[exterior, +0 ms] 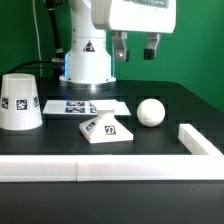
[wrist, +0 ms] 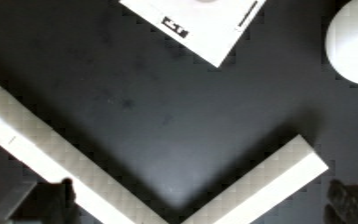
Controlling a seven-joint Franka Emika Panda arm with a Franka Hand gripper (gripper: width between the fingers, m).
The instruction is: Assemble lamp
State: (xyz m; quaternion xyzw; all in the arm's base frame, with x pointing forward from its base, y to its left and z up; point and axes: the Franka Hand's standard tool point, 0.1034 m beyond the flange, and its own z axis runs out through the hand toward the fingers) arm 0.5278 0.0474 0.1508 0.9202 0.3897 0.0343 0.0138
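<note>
The square sloped lamp base (exterior: 105, 130) sits on the black table near the front, with tags on its faces. One corner of it shows in the wrist view (wrist: 202, 25). The ball-shaped bulb (exterior: 151, 112) lies to the exterior view's right of the base and shows at the edge of the wrist view (wrist: 355, 50). The cone shade (exterior: 20, 102) stands at the exterior view's left. My gripper (exterior: 135, 47) hangs open and empty, high above the gap between base and bulb. In the wrist view (wrist: 197, 205) only its dark fingertips (wrist: 43, 200) show.
The marker board (exterior: 85, 106) lies flat behind the base. A long white bar (exterior: 100, 168) edges the table's front, and another (exterior: 200, 140) edges the exterior view's right side. They meet in a corner at the exterior view's front right. The arm's white pedestal (exterior: 88, 60) stands at the back.
</note>
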